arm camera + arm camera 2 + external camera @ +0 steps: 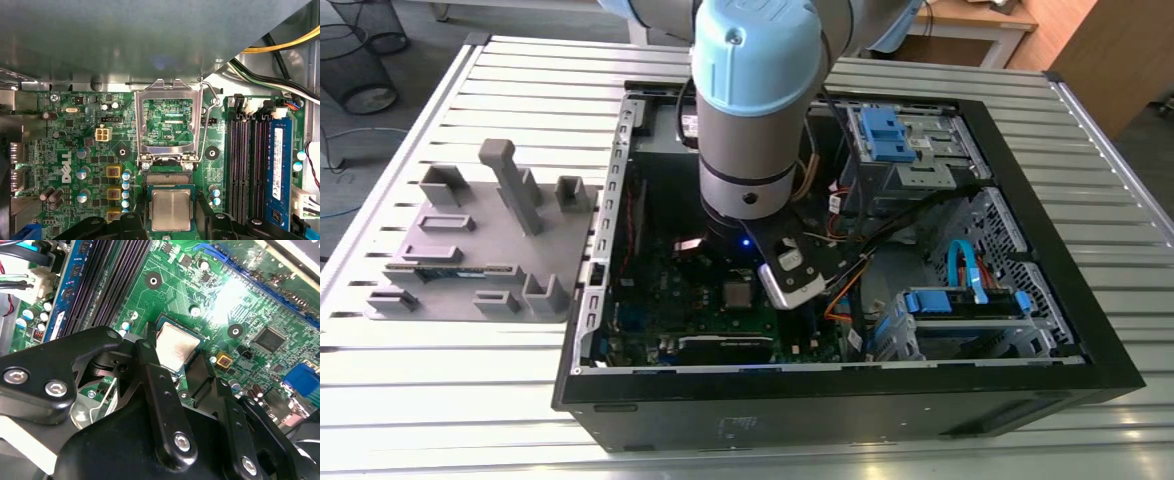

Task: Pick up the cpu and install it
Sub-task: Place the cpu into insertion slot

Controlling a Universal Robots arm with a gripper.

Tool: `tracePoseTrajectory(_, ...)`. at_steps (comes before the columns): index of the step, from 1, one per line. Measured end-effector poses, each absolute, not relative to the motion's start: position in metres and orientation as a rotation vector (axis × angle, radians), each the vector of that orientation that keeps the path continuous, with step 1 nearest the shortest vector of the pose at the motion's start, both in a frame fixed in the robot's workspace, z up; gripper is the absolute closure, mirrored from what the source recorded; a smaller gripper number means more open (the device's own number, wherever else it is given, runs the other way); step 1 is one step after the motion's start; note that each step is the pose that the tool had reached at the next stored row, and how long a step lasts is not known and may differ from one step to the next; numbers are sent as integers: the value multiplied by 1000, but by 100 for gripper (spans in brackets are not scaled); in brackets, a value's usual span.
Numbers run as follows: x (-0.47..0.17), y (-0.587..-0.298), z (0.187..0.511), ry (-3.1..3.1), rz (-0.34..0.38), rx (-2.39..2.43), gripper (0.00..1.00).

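Note:
The cpu (171, 209), a small square chip with a silvery top and a thin green rim, lies flat over the socket on the green motherboard (75, 150). In both wrist views my gripper (171, 225) straddles it, with a black finger (150, 365) against one side and the other finger (202, 372) against the opposite edge. The cpu (176, 346) looks level with the socket frame. I cannot tell whether it rests fully in the socket. In the exterior view the arm (747, 120) reaches straight down into the open computer case (1067, 330), above the cpu (740, 294).
The socket's metal load plate (167, 120) stands flipped open beside the cpu, with its wire lever (212, 102) raised. Black memory slots (247, 165) run close by. Cables and blue drive bays (894, 135) fill the case's far side. A grey fixture block (480, 250) sits at the exterior view's left.

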State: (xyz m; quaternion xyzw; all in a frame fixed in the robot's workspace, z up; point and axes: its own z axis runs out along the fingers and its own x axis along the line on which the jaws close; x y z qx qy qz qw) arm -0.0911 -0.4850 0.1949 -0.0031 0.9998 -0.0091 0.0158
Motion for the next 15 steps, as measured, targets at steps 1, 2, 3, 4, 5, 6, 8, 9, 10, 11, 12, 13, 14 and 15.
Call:
tracePoseTrajectory(1,-91,-485,195,3110,-29,-10,53)
tracePoseTrajectory(2,-91,-485,194,3110,-29,-9,53)
tracePoseTrajectory(3,-92,-485,194,3110,-29,-9,53)
tracePoseTrajectory(4,-92,-485,194,3110,-29,-9,53)
tracePoseTrajectory(5,-92,-485,194,3110,-28,-10,53)
tracePoseTrajectory(6,-93,-485,193,3110,-29,-10,53)
tracePoseTrajectory(8,-93,-484,193,3110,-29,-10,53)
tracePoseTrajectory(9,-93,-484,192,3110,-29,-9,53)
tracePoseTrajectory(10,-93,-484,192,3110,-29,-9,53)
tracePoseTrajectory(11,-93,-483,191,3110,-28,-9,53)
tracePoseTrajectory(12,-94,-483,191,3110,-28,-10,53)
tracePoseTrajectory(13,-94,-483,190,3110,-28,-10,53)
tracePoseTrajectory(14,-94,-483,190,3110,-29,-10,53)
tracePoseTrajectory(15,-94,-483,189,3110,-29,-9,53)
